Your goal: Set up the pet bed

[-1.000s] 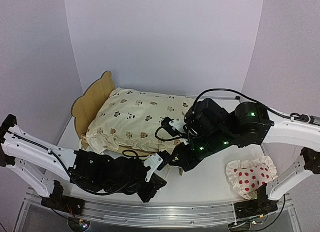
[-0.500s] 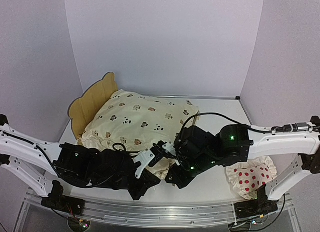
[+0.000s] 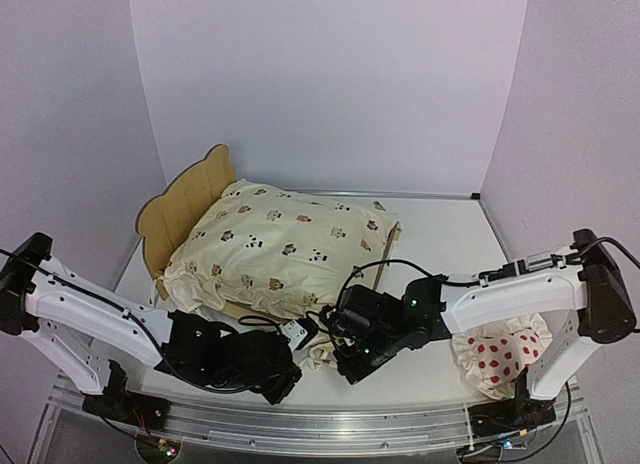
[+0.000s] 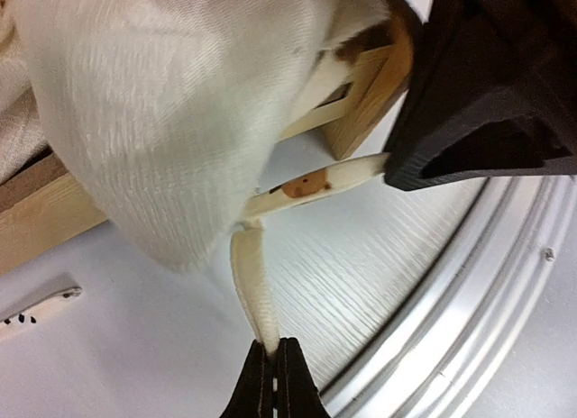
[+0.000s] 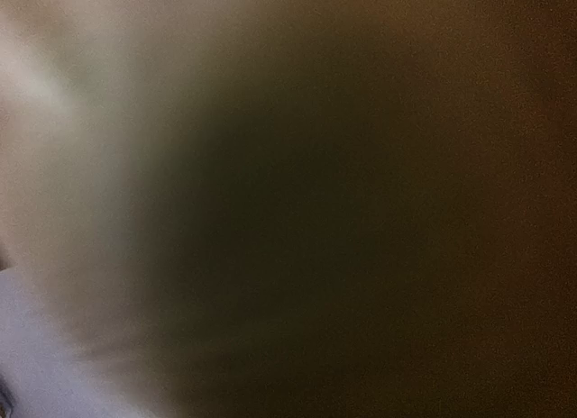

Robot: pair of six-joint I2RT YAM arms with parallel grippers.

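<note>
Pet bed (image 3: 185, 199), light plywood with a scalloped headboard, stands at 10 o'clock on the white table (image 3: 440, 234), headboard toward 9 o'clock.

Ruffled cover (image 3: 285, 246), cream with small animal prints, lies over the bed and hides its base. Its near hem hangs past the foot rail toward 6 o'clock.

Left gripper (image 4: 272, 373), low over the table at 6 o'clock, just in front of the bed's near corner. Its fingers are pressed together, pinching a thin cream strip of the cover's hem. In the left wrist view the strip runs up from the fingertips and bends toward 2 o'clock.

Right gripper (image 3: 338, 359), just right of the left one, at the bed's foot. Its own camera shows only a cream-brown blur. From the left wrist view its dark jaws appear closed on the other end of the same strip.

Pillow (image 3: 500, 352), white with red dots and a ruffled edge, lies at 4 o'clock on the table, well apart from the bed.
</note>
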